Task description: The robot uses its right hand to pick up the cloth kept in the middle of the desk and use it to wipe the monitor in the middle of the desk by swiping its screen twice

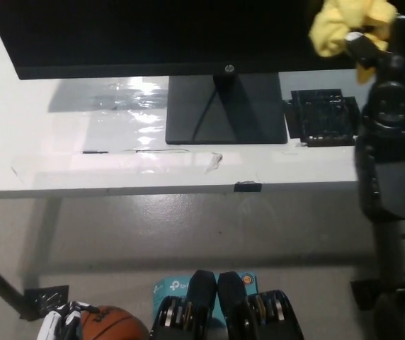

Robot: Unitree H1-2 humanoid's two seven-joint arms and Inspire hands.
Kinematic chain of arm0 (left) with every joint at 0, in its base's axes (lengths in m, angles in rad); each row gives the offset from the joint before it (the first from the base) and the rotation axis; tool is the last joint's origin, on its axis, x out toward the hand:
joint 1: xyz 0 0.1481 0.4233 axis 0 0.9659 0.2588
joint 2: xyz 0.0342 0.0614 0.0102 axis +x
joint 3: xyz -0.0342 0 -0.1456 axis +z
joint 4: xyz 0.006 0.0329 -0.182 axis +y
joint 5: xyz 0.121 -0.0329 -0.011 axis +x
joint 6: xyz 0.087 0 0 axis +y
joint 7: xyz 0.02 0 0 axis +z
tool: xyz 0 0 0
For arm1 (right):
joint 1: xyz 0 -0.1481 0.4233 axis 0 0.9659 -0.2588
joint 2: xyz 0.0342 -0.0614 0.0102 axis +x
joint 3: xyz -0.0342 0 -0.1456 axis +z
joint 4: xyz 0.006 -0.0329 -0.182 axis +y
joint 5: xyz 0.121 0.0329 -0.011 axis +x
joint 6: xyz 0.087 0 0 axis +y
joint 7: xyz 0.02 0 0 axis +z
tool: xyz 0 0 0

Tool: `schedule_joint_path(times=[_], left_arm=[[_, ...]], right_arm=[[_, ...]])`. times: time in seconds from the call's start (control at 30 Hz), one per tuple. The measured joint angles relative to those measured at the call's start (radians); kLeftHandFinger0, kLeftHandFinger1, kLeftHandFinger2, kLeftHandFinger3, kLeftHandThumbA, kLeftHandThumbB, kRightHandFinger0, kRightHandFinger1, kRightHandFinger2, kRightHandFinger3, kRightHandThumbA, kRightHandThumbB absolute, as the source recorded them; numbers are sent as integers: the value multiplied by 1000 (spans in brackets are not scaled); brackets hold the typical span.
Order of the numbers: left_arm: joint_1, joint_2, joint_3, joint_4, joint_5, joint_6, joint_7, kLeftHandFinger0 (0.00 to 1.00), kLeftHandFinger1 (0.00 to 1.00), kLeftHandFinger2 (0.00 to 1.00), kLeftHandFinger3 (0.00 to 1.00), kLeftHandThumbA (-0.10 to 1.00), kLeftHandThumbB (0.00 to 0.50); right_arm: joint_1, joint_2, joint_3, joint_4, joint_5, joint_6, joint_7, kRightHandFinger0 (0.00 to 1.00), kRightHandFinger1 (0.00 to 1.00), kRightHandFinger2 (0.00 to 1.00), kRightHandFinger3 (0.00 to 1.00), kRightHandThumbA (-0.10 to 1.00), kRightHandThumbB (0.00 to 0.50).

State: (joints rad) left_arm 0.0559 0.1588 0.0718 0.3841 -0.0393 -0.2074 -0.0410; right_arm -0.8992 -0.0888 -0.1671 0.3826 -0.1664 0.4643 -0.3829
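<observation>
We have the yellow cloth (350, 27) bunched in our black right hand (372, 51), raised at the upper right of the head view, in front of the lower right part of the monitor (188, 32) screen. The hand is closed on the cloth, which spills out above and to the side of the fingers in loose folds, with a small tail hanging just beside the wrist.

We judge the cloth to be light and very soft: it crumples rather than holding any shape, so it will drape and shift as it drags across the glass. It is unlikely to slip out while a good bundle of it stays inside the grip, but only the part that sticks out past the fingers can do any wiping. We would keep hold of it near the middle of the bundle, with a thick pad of fabric between our fingers and the screen, so that no hard part of the hand touches the panel.

The monitor stands on its dark base (224, 113) in the middle of the white table (68, 156); it looks stiff but could rock on its stand, so we judge that only light pressure is wanted. Whether the cloth is touching the screen now, we cannot tell.

Our white left hand (57, 327) rests at the bottom left edge, low beside an orange ball (110, 326); we cannot tell its state
</observation>
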Motion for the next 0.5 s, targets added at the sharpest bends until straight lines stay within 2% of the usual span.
schedule_joint_path(times=[0.13, 0.2, 0.23, 0.27, 0.33, 0.37, 0.43, 0.5], left_arm=[[1, 0, 0, 0, -3, 0, -1, 0, 0, 0, 0, 755, 500], [4, -1, 0, -1, -4, 0, -1, 0, 0, 0, 0, 743, 500], [5, -2, 0, -1, -5, 1, 0, 0, 0, 0, 0, 763, 500], [5, -2, 0, -1, -5, 0, 0, 0, 0, 0, 0, 757, 500], [5, -3, 0, 1, -5, 0, -1, 0, 0, 0, 0, 736, 500], [5, -4, 0, 1, -7, 0, -1, 0, 0, 0, 0, 752, 500], [4, -4, 0, 3, -7, -1, -3, 0, 0, 0, 0, 767, 500], [3, -4, -1, 7, -7, -1, -3, 0, 0, 0, 0, 772, 500]], right_arm=[[-6, -28, -21, 1, 6, 0, -1, 0, 0, 0, 106, -100, 187], [-14, -33, -28, 1, 12, 0, -1, 0, 0, 0, 82, -100, 190], [-20, -33, -30, 1, 13, 0, -2, 0, 0, 0, 33, -100, 179], [-25, -33, -32, 1, 14, 0, -2, 37, 0, 58, 119, -100, 199], [-39, -31, -32, 1, 15, 0, -3, 0, 0, 28, 134, -100, 175], [-47, -29, -32, 1, 15, 0, -4, 0, 0, 9, 156, -100, 133], [-61, -25, -27, 1, 14, 1, -6, 0, 0, 0, 161, -100, 129], [-76, -22, -20, 1, 14, 0, -6, 0, 0, 0, 3, -100, 141]])
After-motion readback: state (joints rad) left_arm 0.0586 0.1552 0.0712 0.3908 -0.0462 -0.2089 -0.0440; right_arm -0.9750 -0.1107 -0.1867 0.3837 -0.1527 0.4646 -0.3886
